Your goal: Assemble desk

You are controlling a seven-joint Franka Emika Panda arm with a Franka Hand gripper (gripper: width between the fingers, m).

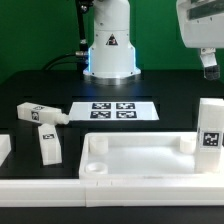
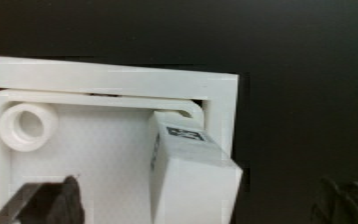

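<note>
Exterior view shows me the desk's tabletop [image 1: 140,158] lying flat on the dark surface [image 1: 175,92], towards the exterior view's right, rim facing up. At its end on the exterior view's right a standing leg [image 1: 210,128] is upright in the corner, with its black-and-white tag facing the camera. The pincer [image 1: 208,66] hangs above that leg, well apart from it and touching nothing.

In the wrist view I look down on the same corner: the standing leg [image 2: 197,170] sits just inside the raised rim of the tabletop [image 2: 105,78], with a round socket [image 2: 25,126] near it. The pincer [image 2: 194,205] has its two dark fingers [image 2: 44,205] spread wide at the frame's edge, so it is open and holds nothing.

On the exterior view's left, a first loose leg [image 1: 40,114] lies on its side, and a second loose leg [image 1: 49,147] lies nearer the tabletop. The marker board [image 1: 116,110] lies flat between the robot base [image 1: 110,50] and the tabletop. A long white rail [image 1: 110,188] runs along the near side of the tabletop.
</note>
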